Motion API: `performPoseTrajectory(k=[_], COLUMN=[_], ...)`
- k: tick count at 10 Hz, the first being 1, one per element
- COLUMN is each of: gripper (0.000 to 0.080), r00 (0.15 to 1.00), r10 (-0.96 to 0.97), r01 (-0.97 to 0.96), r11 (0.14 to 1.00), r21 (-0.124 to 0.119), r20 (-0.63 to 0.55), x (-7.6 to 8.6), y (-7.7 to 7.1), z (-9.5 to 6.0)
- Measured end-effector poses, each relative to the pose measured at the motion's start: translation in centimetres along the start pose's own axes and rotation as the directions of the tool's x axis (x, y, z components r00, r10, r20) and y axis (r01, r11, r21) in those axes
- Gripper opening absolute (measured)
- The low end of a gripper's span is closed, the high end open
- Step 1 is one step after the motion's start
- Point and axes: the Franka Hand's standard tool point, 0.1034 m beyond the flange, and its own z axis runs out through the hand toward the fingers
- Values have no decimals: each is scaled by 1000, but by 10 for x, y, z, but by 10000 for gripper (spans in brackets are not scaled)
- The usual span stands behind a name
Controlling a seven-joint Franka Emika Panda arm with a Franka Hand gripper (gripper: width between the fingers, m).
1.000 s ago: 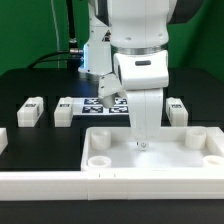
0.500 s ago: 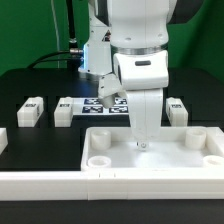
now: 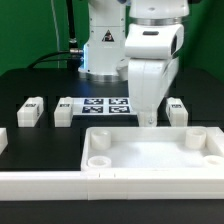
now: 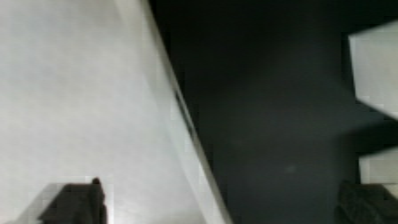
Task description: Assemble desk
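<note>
Now fingers (image 3: pixel 147 120) spread wide above the desk slab (image 3: pixel 150 157); tagged legs (image 3: pixel 31 110) lie outside its rim.

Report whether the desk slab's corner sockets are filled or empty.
Empty: each visible socket shows an open hole; the legs lie off the slab.

No legible text; coded tags (image 3: pixel 96 103) on marker board (image 3: pixel 108 113), legs (image 3: pixel 30 112).

I see my white desk slab (image 3: pixel 150 157) lying flat, raised rim and round corner sockets facing up, and beyond its far rim, lying loose, tagged square first leg (image 3: pixel 31 111), second leg (image 3: pixel 65 111) and third leg (image 3: pixel 177 110).
</note>
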Motion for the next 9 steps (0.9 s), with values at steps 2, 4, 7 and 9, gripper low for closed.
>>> performPoseTrajectory(k=[2,4,7,9], gripper=[648,648,648,648], r00=[993,974,825,665], r10=[120,224,565,746], r01=[-120,-224,-565,-747], r11=[993,974,825,665], r21=[-8,-4,-1,2], r20=[-14,-15,12,28], x=[5,6,33,41], y=[4,3,-33,-34], z=[-3,-3,-1,1])
